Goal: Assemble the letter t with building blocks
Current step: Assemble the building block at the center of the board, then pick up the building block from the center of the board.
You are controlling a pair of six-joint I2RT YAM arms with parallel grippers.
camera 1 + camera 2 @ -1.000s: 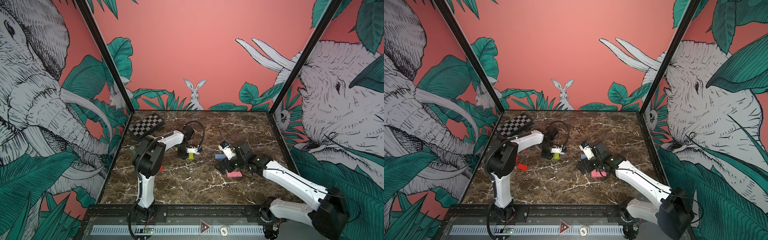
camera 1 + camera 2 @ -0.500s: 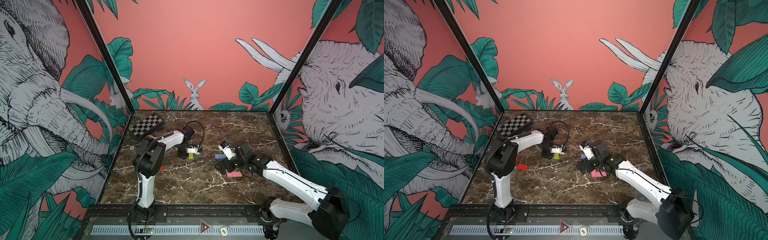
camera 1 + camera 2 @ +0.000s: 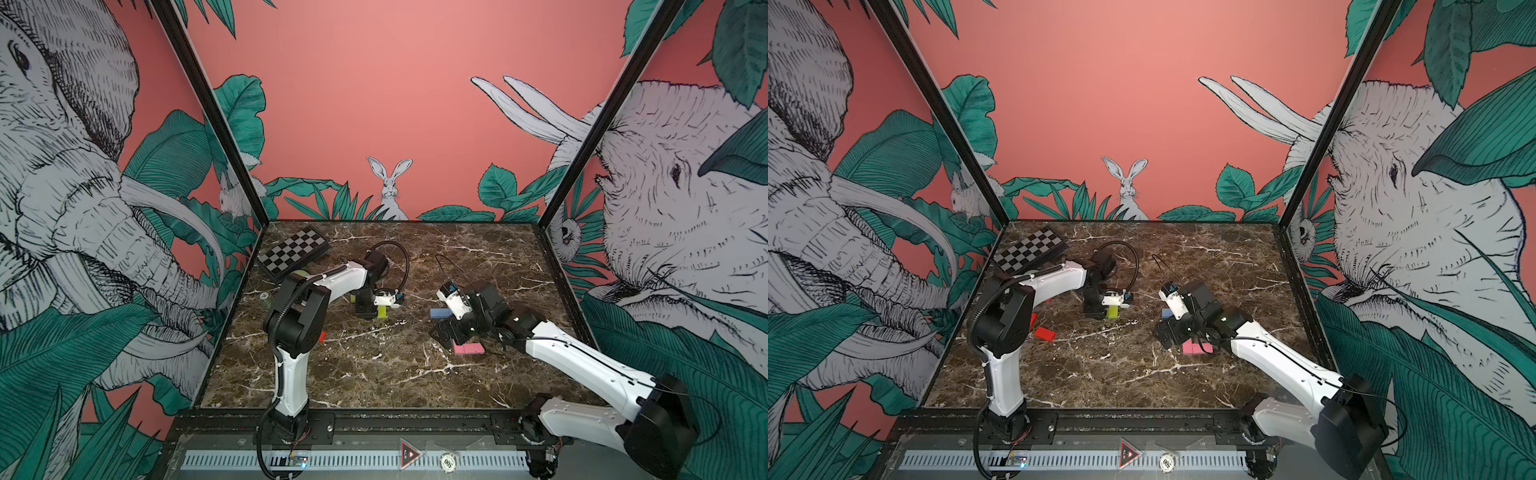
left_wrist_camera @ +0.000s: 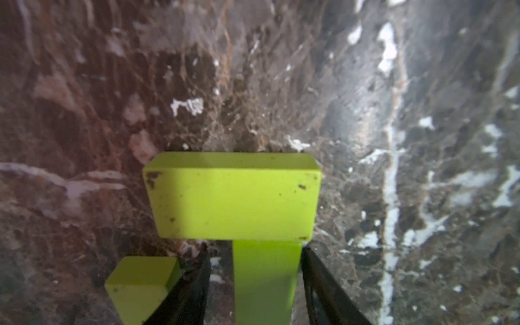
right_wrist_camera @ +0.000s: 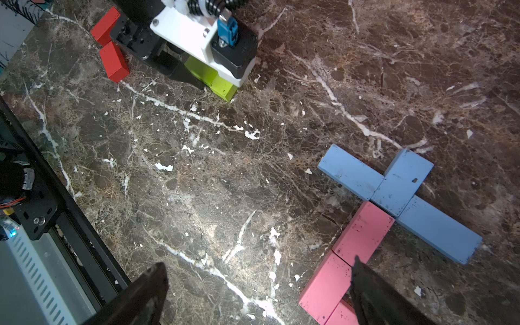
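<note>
On the table [image 4: 84, 112], a lime stem block [image 4: 266, 281] lies lengthwise between the left gripper's [image 4: 255, 251] slightly parted fingers, its end touching a crosswise lime block [image 4: 233, 197]. The right gripper's [image 5: 257, 264] fingers gape wide.

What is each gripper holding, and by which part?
Apparently nothing: the left gripper straddles the lime green stem block with a gap; the right gripper is open, empty.

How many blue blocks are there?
3, touching in a row: the end block nearest the lime block, the crosswise middle block, the other end block. More may be hidden.
</note>
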